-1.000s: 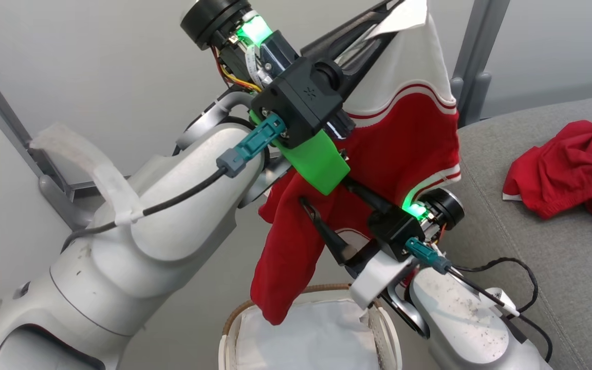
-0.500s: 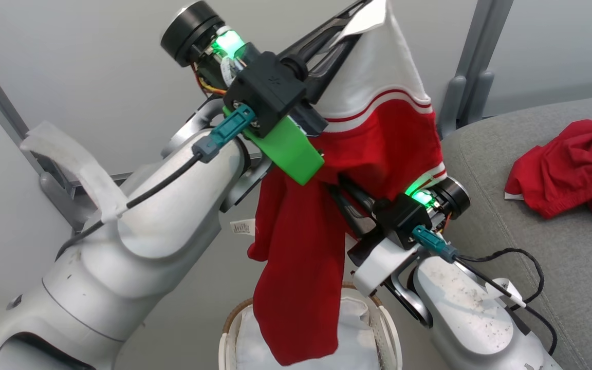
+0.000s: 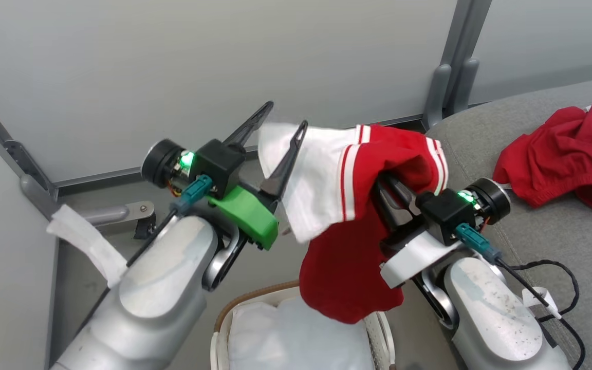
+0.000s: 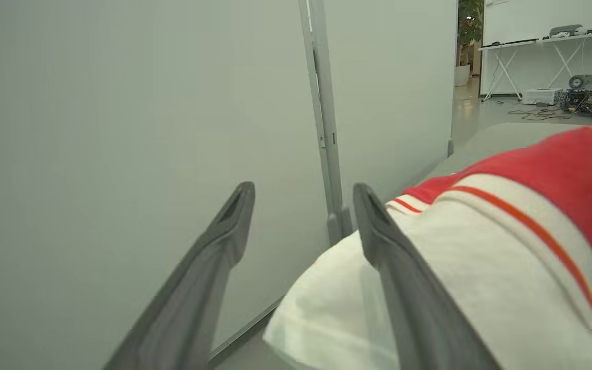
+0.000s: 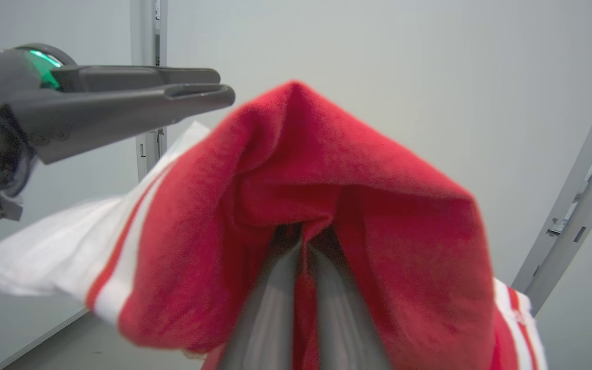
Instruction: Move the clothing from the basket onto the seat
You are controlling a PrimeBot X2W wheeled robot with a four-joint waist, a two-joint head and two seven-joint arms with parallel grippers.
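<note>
— Which of your hands has the cloth at this moment?

— My right gripper [image 5: 304,241]. Its two fingers are pressed together, and the striped garment [image 3: 350,252] is pinched between them and folded over their tips like a hood. My left gripper [image 3: 285,115] is spread wide and has a grip on nothing. The white end of the cloth only lies against one of its fingers.

— And where is the garment?

— In the air, between my two arms. The white end reaches out toward my left gripper. The red part hangs down from my right gripper, and its lowest edge is just above the rim of the basket [image 3: 255,294]. So its long axis goes from up on my left to down in the middle, not level.

— Which way is the seat from there?

— The seat [image 3: 537,241] lies to my right, just beside my right forearm. My right arm is clearly the nearer one. I judge that this arm has to carry the cloth sideways to the right, and high enough that the hanging part passes over the cushion's edge.

— How does the garment look?

— Soft and limp. It is mostly red, with a white panel and thin red and white stripes where the two colours meet. I cannot read any lettering from here. The plain red garment [image 3: 558,164] lies crumpled on the seat, well apart from my grippers.
</note>
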